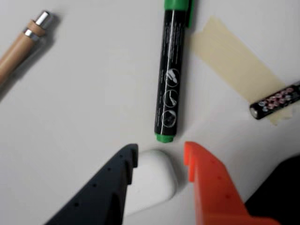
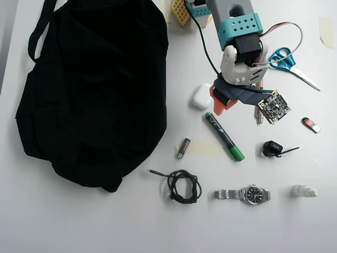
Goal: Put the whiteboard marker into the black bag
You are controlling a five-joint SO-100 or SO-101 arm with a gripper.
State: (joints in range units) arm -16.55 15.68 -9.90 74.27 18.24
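The whiteboard marker (image 1: pixel 169 75), black with green ends, lies flat on the white table, and its green tail points at my gripper. In the overhead view the marker (image 2: pixel 224 134) lies diagonally, right of the black bag (image 2: pixel 95 89), which fills the left half of the table. My gripper (image 1: pixel 160 150) is open and empty, with a black finger on the left and an orange finger on the right. It hovers just short of the marker's near end. In the overhead view the gripper (image 2: pixel 224 103) is at the marker's upper end.
A white earbud case (image 1: pixel 152 180) lies below the gap between the fingers. A tan pen (image 1: pixel 18 49), tape (image 1: pixel 234 61) and a patterned cylinder (image 1: pixel 276 101) lie nearby. The overhead view shows a coiled cable (image 2: pixel 183 185), a watch (image 2: pixel 247 194), scissors (image 2: pixel 287 59) and a circuit board (image 2: pixel 274 105).
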